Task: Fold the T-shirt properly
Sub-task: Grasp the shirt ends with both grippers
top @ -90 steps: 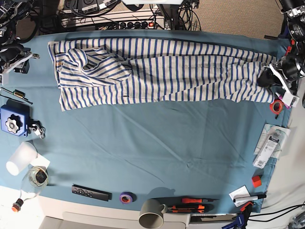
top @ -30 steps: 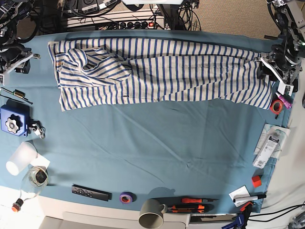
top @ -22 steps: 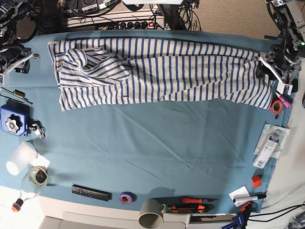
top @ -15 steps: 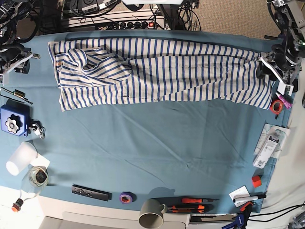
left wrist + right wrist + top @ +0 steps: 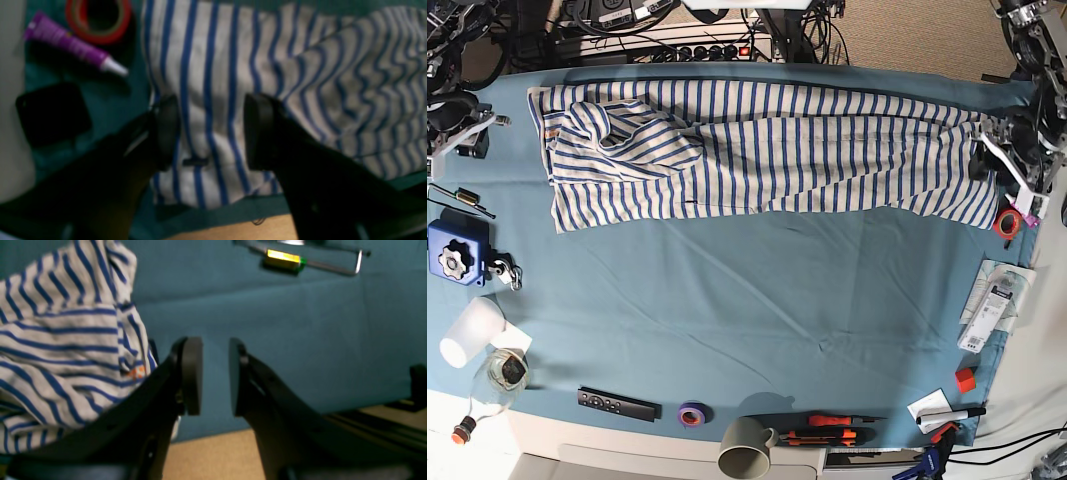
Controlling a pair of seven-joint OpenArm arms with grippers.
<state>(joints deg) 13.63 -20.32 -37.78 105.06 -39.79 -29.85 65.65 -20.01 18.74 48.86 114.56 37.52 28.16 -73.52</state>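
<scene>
t-shirt [image 5: 777,165]: lies as a long, low band across the far side of the blue-grey cloth [image 5: 767,300], nearly spanning the space between my two arms. i judge the job partly done: the shirt is drawn into a strip, but no compact packet exists. left to do, by my estimate: flatten the bunched end, square the edges, bring the ends inward.

material: soft, thin knit, white with narrow blue stripes. stripes run straight up and down over the middle, bend where fabric is rucked, and run crosswise in the crumpled flap near the right arm. that flap is a loose, rounded heap; the opposite end is smoother, with a slack, wavy lower edge.

left gripper [image 5: 208,133]: fingers about half open over the smoother end, nothing visibly clamped; i cannot tell whether the tips touch fabric. right gripper [image 5: 217,376]: fingers moderately apart, with a gap between them, beside the bunched end, holding nothing.

further out: red tape roll [image 5: 99,36], a ring, and glossy purple tube [image 5: 71,45] with a pale tapered nozzle, both near the left gripper. near edge: rounded grey mug [image 5: 745,450], hard-walled by its look.
</scene>
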